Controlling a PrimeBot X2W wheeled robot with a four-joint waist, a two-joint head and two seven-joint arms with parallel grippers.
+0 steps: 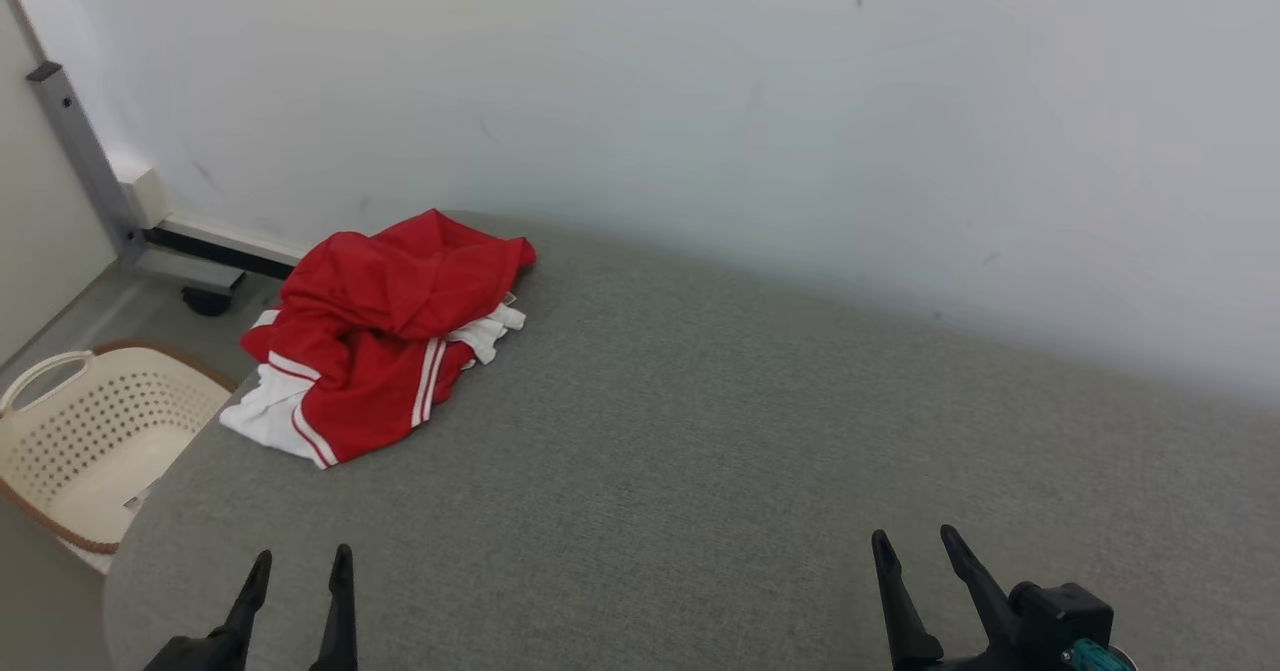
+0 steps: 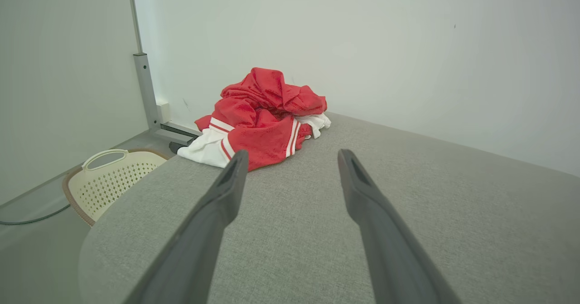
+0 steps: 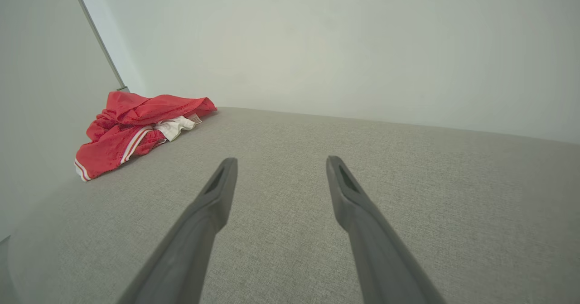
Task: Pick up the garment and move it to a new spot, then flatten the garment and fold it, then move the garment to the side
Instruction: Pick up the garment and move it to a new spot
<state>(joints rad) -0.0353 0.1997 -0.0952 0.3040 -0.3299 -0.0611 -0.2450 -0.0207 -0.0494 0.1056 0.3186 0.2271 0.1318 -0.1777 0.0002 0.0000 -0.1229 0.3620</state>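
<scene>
At the far left corner of the worktop (image 1: 700, 431) the crumpled red garment (image 1: 385, 336), white-striped, lies heaped by the rounded edge. A cream perforated basket (image 1: 110, 421) sits lower, left of it. Bare grey woven cloth separates it from the left claw (image 1: 304, 551) and right claw (image 1: 913, 533), both near, spread apart, empty

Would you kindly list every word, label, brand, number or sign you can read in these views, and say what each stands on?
No text here can be read.
Fabric tag on the red and white garment: too small to read.
Sticker label inside the cream basket: too small and blurred to read.
</scene>
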